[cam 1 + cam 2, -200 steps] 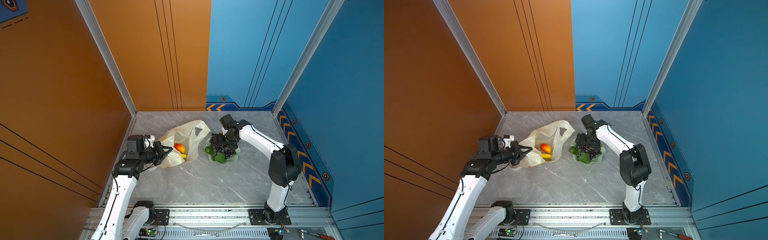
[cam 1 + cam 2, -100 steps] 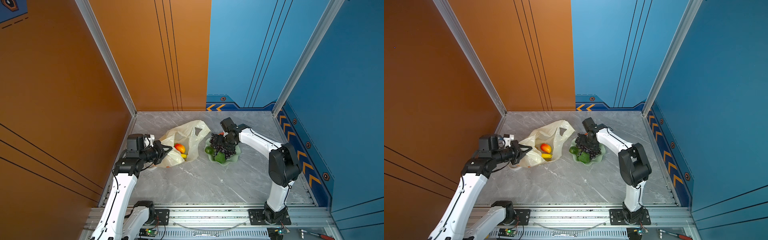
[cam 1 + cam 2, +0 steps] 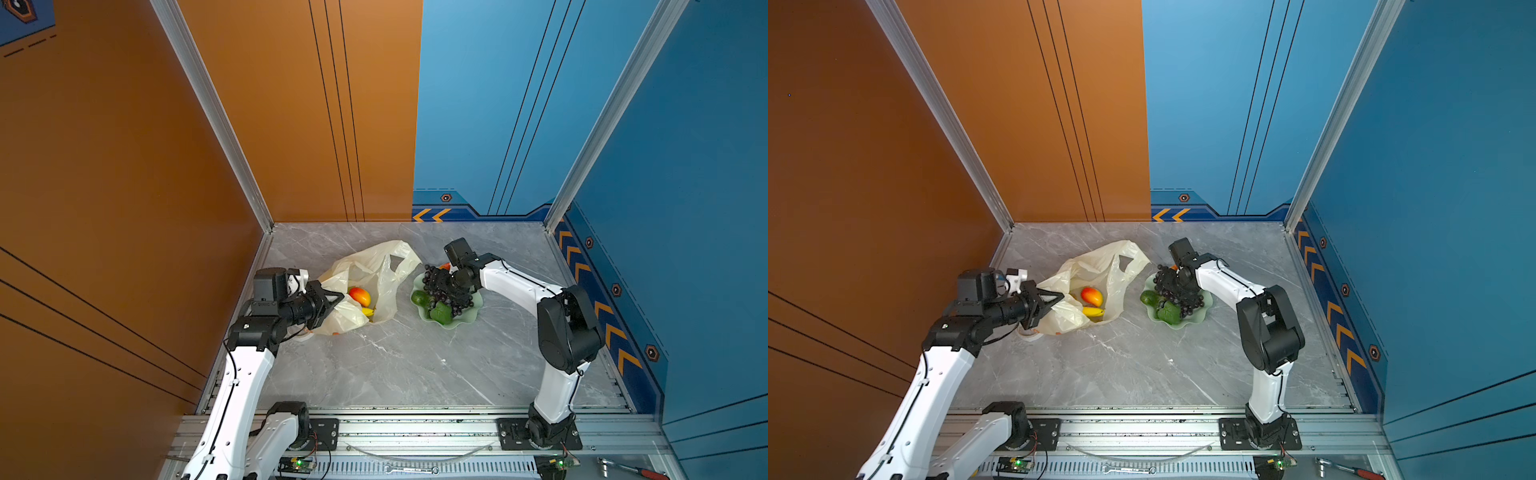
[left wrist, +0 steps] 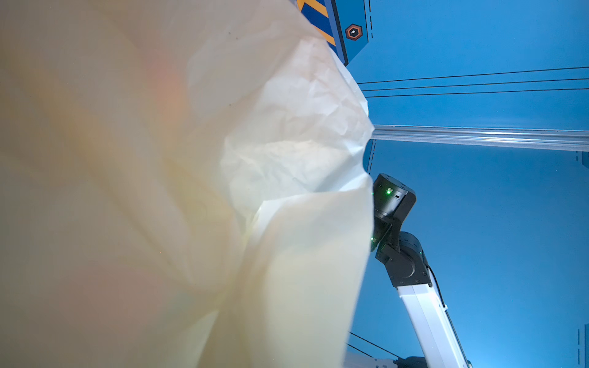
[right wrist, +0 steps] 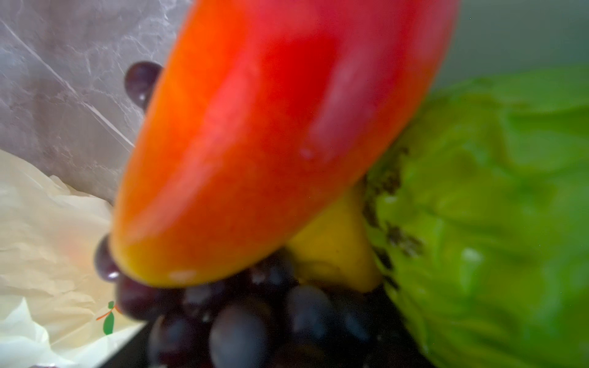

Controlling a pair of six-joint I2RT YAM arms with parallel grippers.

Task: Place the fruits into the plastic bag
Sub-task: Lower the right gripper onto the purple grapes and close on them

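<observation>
The plastic bag [image 3: 376, 266] lies open at the left, cream and crinkly. My left gripper [image 3: 337, 296] is shut on its near edge and holds the mouth up; in the left wrist view the bag [image 4: 165, 191] covers the jaws. A red-yellow mango [image 3: 360, 296] and a yellow banana [image 3: 368, 311] lie inside. My right gripper [image 3: 451, 286] reaches down into the dark grapes [image 3: 434, 279] on the pale green dish [image 3: 471, 318], and its fingers are hidden among them. The right wrist view shows a red-yellow mango [image 5: 271, 127], grapes [image 5: 239, 328], a yellow fruit [image 5: 334, 251] and a green fruit [image 5: 494, 223] up close.
Two green fruits [image 3: 419, 298] [image 3: 441, 312] sit at the dish's near side. A small white round thing [image 3: 1030, 334] lies under the bag's near left edge. Orange and blue walls close the table on three sides. A wrench [image 3: 411, 469] and a red-handled tool [image 3: 636, 471] lie on the front rail.
My right gripper has dropped lower into the grape cluster on the dish. The left gripper and the bag stay as they were.
</observation>
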